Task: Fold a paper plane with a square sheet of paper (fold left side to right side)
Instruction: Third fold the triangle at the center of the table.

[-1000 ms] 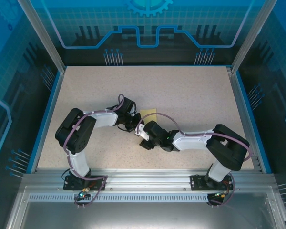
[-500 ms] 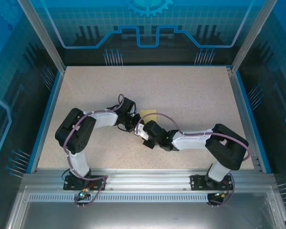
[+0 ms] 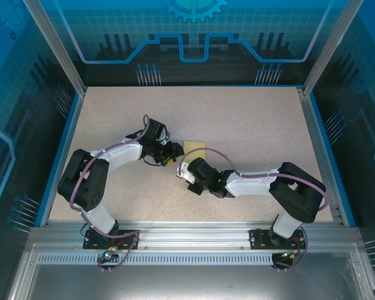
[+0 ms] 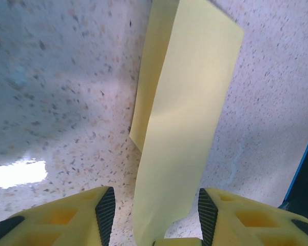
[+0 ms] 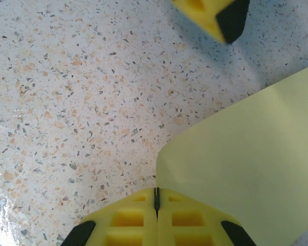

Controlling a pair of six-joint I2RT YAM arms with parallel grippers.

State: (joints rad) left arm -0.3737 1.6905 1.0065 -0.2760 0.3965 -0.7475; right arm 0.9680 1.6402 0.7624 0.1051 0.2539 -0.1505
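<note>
Inward, L+R arms (image 3: 115, 153) (image 3: 253, 183) at sheet (image 3: 195, 147)

On the worktop (image 3: 250, 119), near its middle: paper (image 3: 195, 148). Just left of it, at its left edge: left gripper (image 3: 172, 152). Just in front and slightly left: right gripper (image 3: 182, 169), near the other. From the left wrist: paper (image 4: 190, 102) reaching in between the fingers (image 4: 105, 210) of the left gripper (image 4: 156, 210) and running away over the worktop (image 4: 56, 77), upper flap over a lower layer showing at its left. From the right wrist: paper (image 5: 246, 169) to the right, overlapping the right gripper (image 5: 156, 197), corner at its fingertips; worktop (image 5: 66, 102) left and ahead; one of the left gripper's fingers (image 5: 220, 15) beyond, upper right.
</note>
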